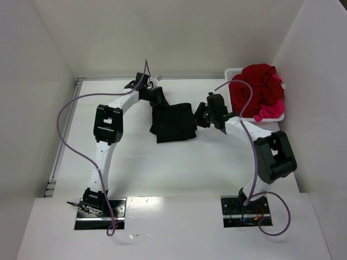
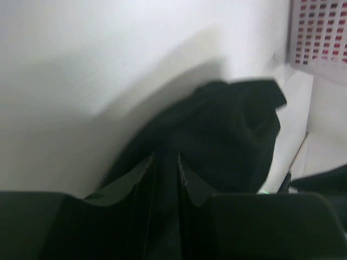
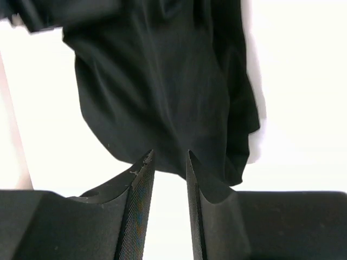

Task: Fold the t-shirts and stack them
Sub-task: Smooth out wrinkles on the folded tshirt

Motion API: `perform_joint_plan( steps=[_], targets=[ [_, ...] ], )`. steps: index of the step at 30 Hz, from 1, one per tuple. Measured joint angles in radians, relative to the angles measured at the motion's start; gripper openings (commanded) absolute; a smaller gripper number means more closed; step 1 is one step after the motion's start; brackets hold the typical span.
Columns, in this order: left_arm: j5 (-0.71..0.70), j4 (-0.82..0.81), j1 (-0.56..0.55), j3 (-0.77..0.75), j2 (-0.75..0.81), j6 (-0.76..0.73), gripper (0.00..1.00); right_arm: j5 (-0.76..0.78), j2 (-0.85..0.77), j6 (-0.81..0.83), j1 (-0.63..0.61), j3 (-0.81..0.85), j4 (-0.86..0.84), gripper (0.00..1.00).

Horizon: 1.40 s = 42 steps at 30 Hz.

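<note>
Left gripper (image 2: 165, 160) is set at the far left corner of the black t-shirt (image 1: 173, 123), dark cloth filling its narrow gap; whether it is clamped cannot be told. The shirt is rumpled on the table (image 1: 162, 173) between the arms. The right gripper (image 3: 168, 157) is parted slightly above the shirt's right edge. A red t-shirt (image 1: 259, 84) and a pink t-shirt (image 1: 272, 111) are heaped in the white basket (image 1: 234, 70).

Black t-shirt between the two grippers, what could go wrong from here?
The right gripper stands parted with only the edge of the black t-shirt at its tips, so that side may slip and the fold go crooked.
In the left wrist view the cloth looks bunched ahead of the left gripper; flattening it could set wrinkles.
The red and pink t-shirts heap over the basket rim near the right arm, which might snag them.
</note>
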<state>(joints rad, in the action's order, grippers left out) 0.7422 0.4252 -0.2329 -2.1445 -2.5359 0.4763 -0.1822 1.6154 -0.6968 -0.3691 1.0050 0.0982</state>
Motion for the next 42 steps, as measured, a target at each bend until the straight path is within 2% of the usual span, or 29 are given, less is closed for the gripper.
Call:
perform_joint_plan(
  steps=[2,10,12,18,21,24,31,38,42],
  targets=[
    [-0.026,0.015,0.000,0.084,0.068,-0.008,0.33,0.006,0.021,0.007,0.003,0.033,0.002,0.31],
    [-0.144,-0.035,0.018,0.396,0.438,-0.026,0.33,-0.011,0.226,0.068,0.019,0.280,-0.005,0.22],
    [-0.145,-0.048,0.023,0.422,0.480,-0.028,0.25,-0.023,0.282,0.082,0.023,0.321,-0.006,0.20],
    [-0.138,-0.089,0.026,0.457,0.422,-0.027,0.16,-0.042,0.442,0.116,0.030,0.390,-0.002,0.17],
    [-0.163,-0.089,0.023,0.490,0.369,-0.020,0.06,-0.040,0.469,0.124,0.032,0.390,0.003,0.17],
    [-0.197,-0.098,0.028,0.530,0.342,0.003,0.03,-0.037,0.470,0.134,0.039,0.396,0.002,0.17],
    [-0.272,-0.118,0.096,0.525,0.336,0.027,0.04,-0.024,0.472,0.142,0.092,0.455,-0.001,0.18],
    [-0.298,-0.114,0.137,0.390,0.312,0.025,0.17,-0.020,0.473,0.145,0.144,0.486,-0.002,0.18],
    [-0.280,-0.109,0.136,0.408,0.340,0.020,0.22,-0.032,0.445,0.145,0.146,0.457,-0.002,0.21]
  ],
)
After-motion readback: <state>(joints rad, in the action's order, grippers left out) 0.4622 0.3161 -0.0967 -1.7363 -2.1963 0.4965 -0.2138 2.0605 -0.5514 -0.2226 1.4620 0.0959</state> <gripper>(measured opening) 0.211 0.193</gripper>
